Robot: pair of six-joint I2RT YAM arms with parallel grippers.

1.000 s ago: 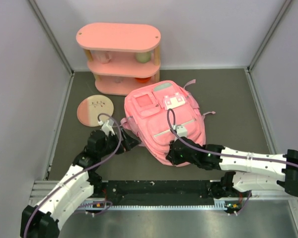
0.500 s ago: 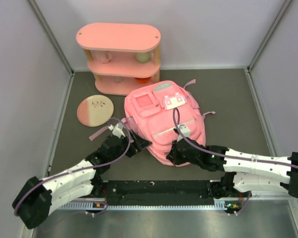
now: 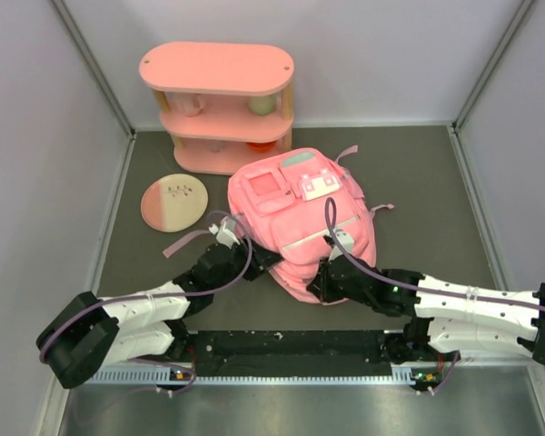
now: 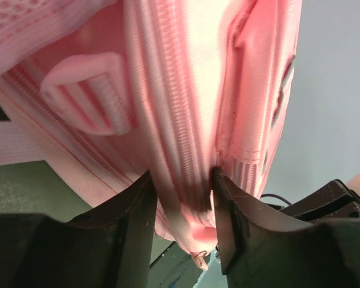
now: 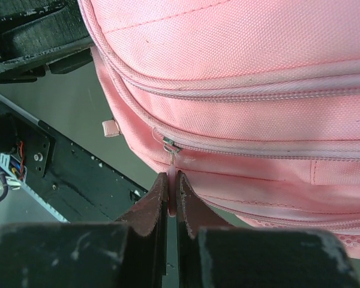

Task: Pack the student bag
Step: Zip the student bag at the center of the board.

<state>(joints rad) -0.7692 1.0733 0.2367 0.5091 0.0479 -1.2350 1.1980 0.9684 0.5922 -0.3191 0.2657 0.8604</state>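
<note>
Lying front-up on the table (image 3: 418,182), the bag (image 3: 295,213) sits mid-field, its far end just short of the shelf (image 3: 218,68) and its rounded near end towards the arm bases.

Left gripper (image 3: 265,261) is at the bag's near-left edge. The left wrist view shows its fingers (image 4: 132,210) narrowly apart with a fold of pink fabric and a zip line pinched between them.

Right gripper (image 3: 316,282) is at the near end of the bag. In the right wrist view its fingers (image 5: 153,204) are almost together, clamped on the zip pull (image 5: 171,157) that hangs from a zip line.

A loose strap (image 3: 186,243) lies on the table left of the bag, beside the left arm's wrist. A round pink-and-cream disc (image 3: 173,202) lies further left, apart from the bag and in front of the shelf.

The shelf holds a pink cup (image 3: 189,104) and a pale green item (image 3: 262,104) on its middle tier, and an orange item (image 3: 262,145) below. Both forearms converge across the near approach to the bag.
</note>
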